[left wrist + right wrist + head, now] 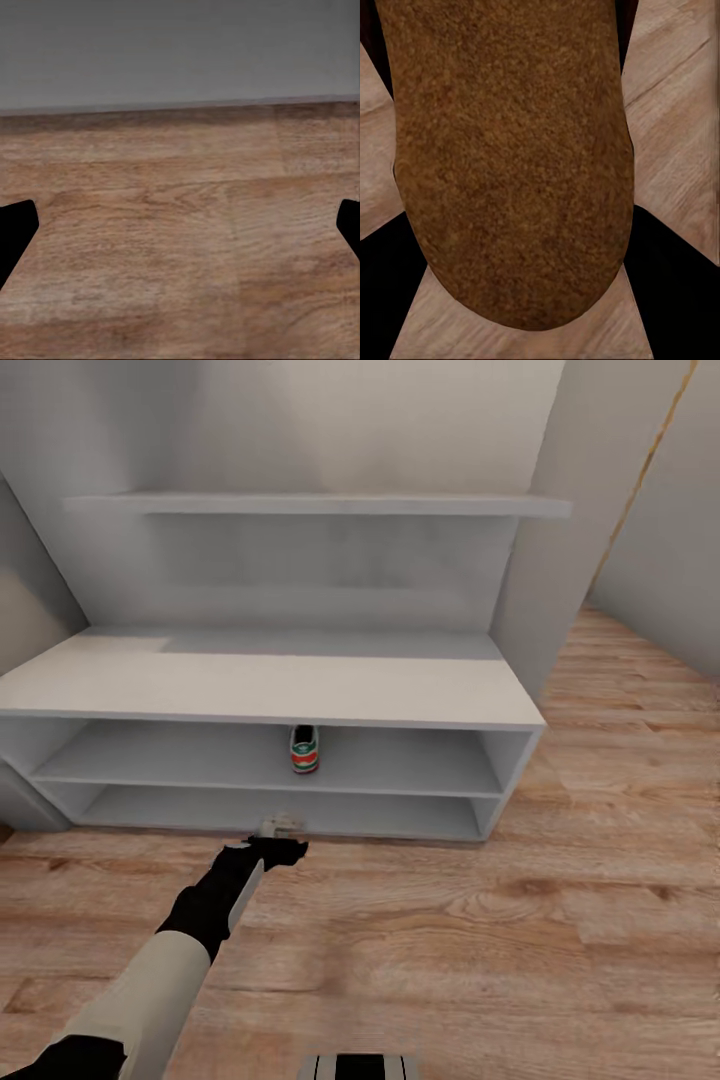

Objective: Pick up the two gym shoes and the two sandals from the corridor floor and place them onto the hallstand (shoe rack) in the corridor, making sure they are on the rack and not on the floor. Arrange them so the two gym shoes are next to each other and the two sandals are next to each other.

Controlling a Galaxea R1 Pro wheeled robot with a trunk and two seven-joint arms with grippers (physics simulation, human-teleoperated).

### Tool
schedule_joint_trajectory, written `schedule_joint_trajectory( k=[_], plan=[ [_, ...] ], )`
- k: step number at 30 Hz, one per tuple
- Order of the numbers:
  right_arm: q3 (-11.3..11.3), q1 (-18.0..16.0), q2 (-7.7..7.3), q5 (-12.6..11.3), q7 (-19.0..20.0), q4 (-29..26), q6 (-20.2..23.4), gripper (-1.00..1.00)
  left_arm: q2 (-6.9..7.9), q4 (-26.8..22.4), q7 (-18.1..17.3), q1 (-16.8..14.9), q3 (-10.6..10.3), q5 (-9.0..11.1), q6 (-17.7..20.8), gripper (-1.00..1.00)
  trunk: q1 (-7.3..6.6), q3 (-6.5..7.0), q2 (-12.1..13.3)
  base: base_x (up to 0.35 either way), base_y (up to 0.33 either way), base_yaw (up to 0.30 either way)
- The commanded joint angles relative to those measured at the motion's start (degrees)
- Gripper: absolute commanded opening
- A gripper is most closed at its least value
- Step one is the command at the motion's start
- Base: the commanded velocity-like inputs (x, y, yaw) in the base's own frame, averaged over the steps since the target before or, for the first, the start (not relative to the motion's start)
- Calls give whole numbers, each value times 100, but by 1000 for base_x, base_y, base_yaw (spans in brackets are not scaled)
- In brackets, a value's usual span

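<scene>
Counting what the shelves hold, we find one off-white lace-up gym shoe with green stripes and red heel (305, 749) standing on the upper open shelf of the wide, low light-grey hallstand (260, 690), near its middle, heel toward us. We judge that one of four items is placed; its partner shoe is not to be seen on the rack.

Our left gripper (281, 826) reaches out low over the light brown wood-plank corridor floor (520, 920), just in front of the rack's bottom edge. In its wrist view the two dark fingertips (15, 232) stand spread wide apart with bare planks between them, so it carries nothing.

Our right gripper (510, 285) has a flat dark brown sandal with a mottled footbed (510, 157) lying between its dark fingers, floor planks beyond. It looks pinched there, though we cannot tell the contact for certain.

Left to do, as we judge: shelve this sandal, then the second sandal beside it, and the second gym shoe beside the first.
</scene>
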Motion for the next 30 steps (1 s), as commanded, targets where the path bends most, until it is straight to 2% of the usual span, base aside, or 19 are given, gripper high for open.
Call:
schedule_joint_trajectory(
  k=[1,4,5,7,8,11,12,13,15,18,21,25,30],
  plan=[
    [-25,-6,8,-1,47,-10,34,-100,11,-7,-14,67,5,2,-69,100,-5,-4,-2,-336,0,0],
    [-25,-6,54,-11,46,-32,27,-100,156,-20,-36,616,38,38,-714,100,-5,-4,-2,-330,0,0],
    [-25,-6,60,-12,46,-36,26,-100,192,-23,-46,693,41,45,-802,100,-5,-4,-2,-322,0,0],
    [-23,-6,81,-14,45,-44,24,-100,385,-22,-235,1074,53,70,-1308,100,-5,-4,-2,-279,0,0],
    [-21,-6,88,-15,45,-44,24,-100,553,-19,-584,1440,96,84,-1871,100,-5,-4,-2,-93,0,0],
    [-23,-6,95,-16,45,-47,23,-100,689,-18,-985,1743,277,89,-2352,100,-5,-4,-2,-46,0,0],
    [-24,-6,109,-16,45,-50,22,-100,727,-17,-1194,1838,399,89,-2494,100,-5,-4,-2,-20,0,0],
    [-25,-6,144,-16,45,-49,16,-100,833,8,-1872,2071,769,85,-2767,100,-5,-4,-2,-5,0,0],
    [-25,-6,153,-16,45,-39,16,-100,900,39,-2250,2183,922,79,-2986,100,-5,-4,-2,-3,0,0],
    [-25,-6,157,-16,42,-27,15,-100,963,61,-2610,2296,1014,73,-3321,100,-5,-4,-2,-2,0,0],
    [-25,-6,160,-14,44,-7,15,-100,1034,116,-3086,2492,1082,72,-3884,100,-5,-4,-2,0,0,0],
    [-25,-6,161,-11,33,5,15,-100,1053,204,-3275,2595,1106,67,-4176,100,-5,-4,-2,0,0,0],
    [-25,-6,162,-8,29,13,15,-100,1060,261,-3332,2632,1115,72,-4282,100,-5,-4,-2,0,0,0]
  ],
)
